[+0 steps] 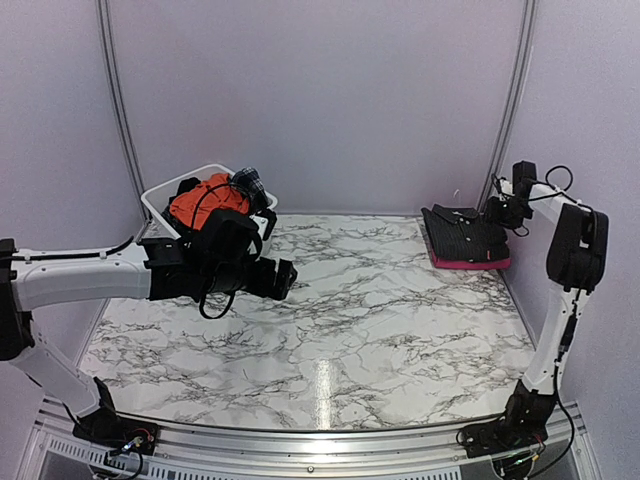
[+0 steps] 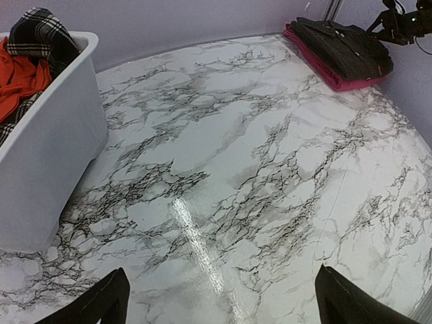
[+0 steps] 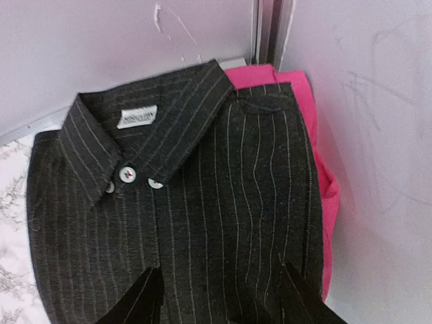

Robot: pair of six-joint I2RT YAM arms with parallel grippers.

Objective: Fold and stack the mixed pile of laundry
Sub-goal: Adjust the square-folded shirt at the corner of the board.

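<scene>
Reckoning the left gripper [image 1: 283, 277] is nearest: wide open, empty, orange garment [image 1: 205, 200] just left of it in the tub [image 1: 155, 212]; right gripper [image 3: 219, 270] part-open, empty, over the pinstriped shirt [image 3: 202, 202].

tub [image 1: 160, 203], far left of table [image 1: 350, 320], garments [image 1: 203, 205] heaped in it; shirt [image 1: 462, 235], far right corner by the walls, lying on top of cloth [image 1: 470, 263]; tub and shirt well apart

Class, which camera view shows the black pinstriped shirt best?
The right wrist view: the pinstriped shirt fills the frame, with collar, buttons and label clear. The top external and left wrist views show it only small and distant, folded on the pink cloth.
</scene>
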